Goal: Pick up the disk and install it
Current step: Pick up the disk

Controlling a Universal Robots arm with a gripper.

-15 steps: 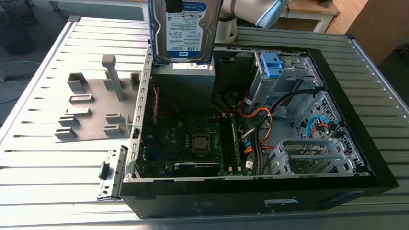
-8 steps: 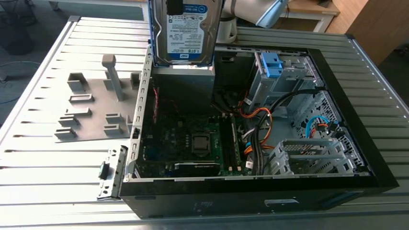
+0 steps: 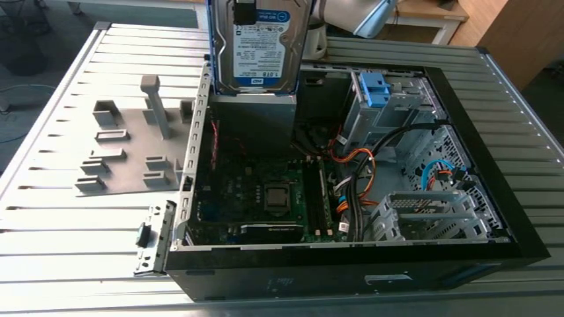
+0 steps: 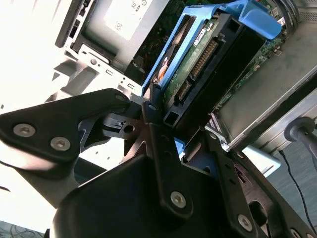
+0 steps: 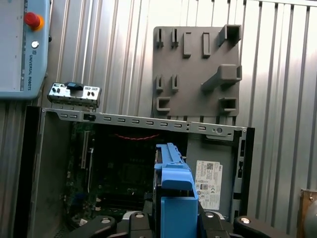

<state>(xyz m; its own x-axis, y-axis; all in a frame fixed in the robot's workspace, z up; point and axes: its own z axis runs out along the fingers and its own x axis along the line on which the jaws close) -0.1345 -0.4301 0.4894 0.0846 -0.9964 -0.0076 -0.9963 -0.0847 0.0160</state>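
Claw (image 4: 181, 126) clamped on disk (image 3: 260, 46), holding it upright above open computer case (image 3: 308, 281), over grey power supply (image 3: 255, 119). Disk likely stiff, dense, shock-sensitive, with slippery metal faces. Best hold: blue bracket (image 5: 173, 193) edges, clear of connector pins (image 4: 203, 64).

Flat rectangular silver-grey metal hard drive (image 3: 260, 46) w/ blue-and-white label, framed by blue plastic bracket. State: lifted, held in the air, standing on edge.

Exterior view: label face toward camera, long axis approx. vertical, upper end cut off by frame edge.

Second wrist view: hard drive (image 4: 208, 54) projects straight out from gripper (image 4: 171, 121), near end clamped betw. the black fingers (image 4: 161, 148). Green circuit-board face and black connector row visible; bracket runs along the long side and wraps the far end.

First wrist view: blue bracket edge (image 5: 173, 188) seen end-on, centred betw. the fingers, pointing away from the tool.
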